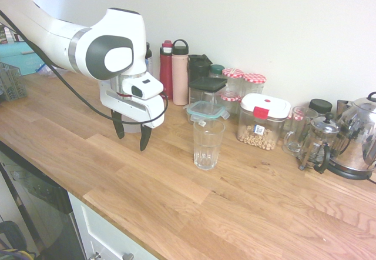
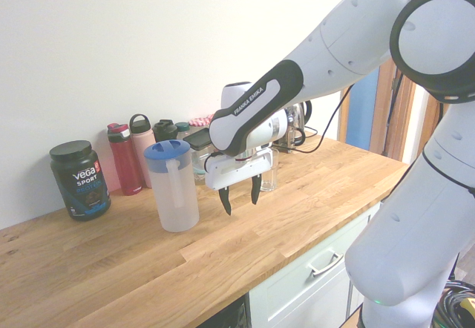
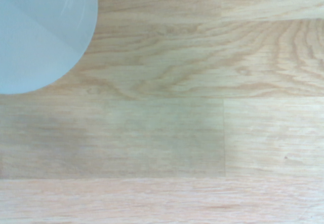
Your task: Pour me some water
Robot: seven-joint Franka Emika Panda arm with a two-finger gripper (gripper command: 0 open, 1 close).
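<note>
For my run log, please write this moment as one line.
gripper: open, empty, pointing down | jug: upright beside gripper, untouched | glass: empty | pouring: not started

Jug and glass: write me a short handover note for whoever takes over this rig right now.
Pincer: open, empty, pointing down, hovering above the wooden counter between jug and glass.
Jug: frosted white, blue lid on, upright on the counter beside the pincer, untouched; the water level can't be made out.
Glass: ribbed, clear, upright, looks empty.
Done: nothing poured, nothing grasped.
Left: grip the jug, carry it to the glass, pour, set it back.
</note>
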